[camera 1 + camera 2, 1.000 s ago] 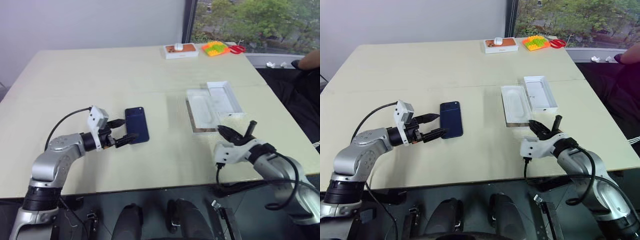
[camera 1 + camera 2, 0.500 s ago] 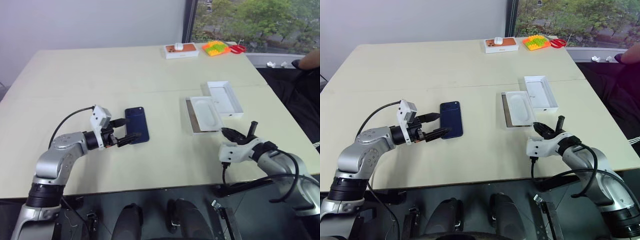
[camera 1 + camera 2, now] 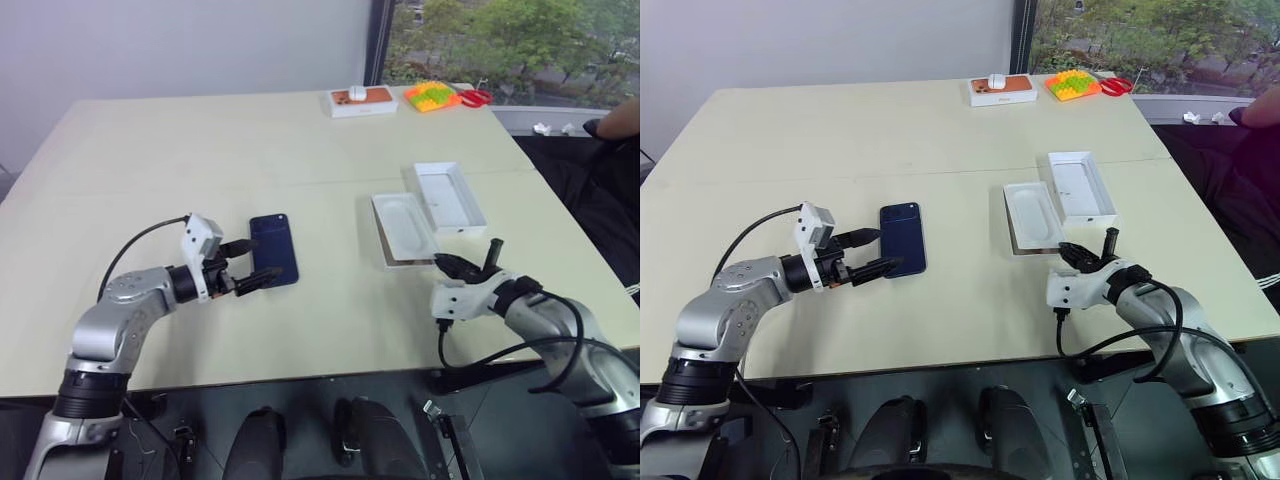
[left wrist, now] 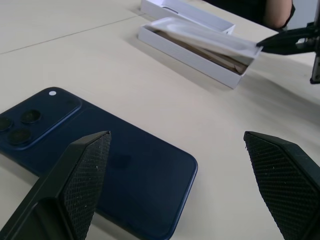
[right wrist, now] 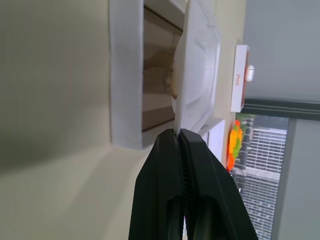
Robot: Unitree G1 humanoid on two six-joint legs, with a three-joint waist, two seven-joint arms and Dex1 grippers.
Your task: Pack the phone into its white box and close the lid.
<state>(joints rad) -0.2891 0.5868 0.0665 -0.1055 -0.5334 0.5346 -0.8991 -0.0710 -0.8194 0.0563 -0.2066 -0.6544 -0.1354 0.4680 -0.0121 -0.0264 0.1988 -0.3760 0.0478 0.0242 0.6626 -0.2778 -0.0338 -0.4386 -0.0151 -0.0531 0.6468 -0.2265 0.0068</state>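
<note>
The phone (image 3: 273,250) lies left of the white box (image 3: 392,243), the lid (image 3: 449,195) further right.

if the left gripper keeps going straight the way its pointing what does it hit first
The left gripper, fingers spread open, points at the phone lying flat just ahead. It would likely meet the phone's near edge first, or straddle it; depth is hard to judge.
</note>
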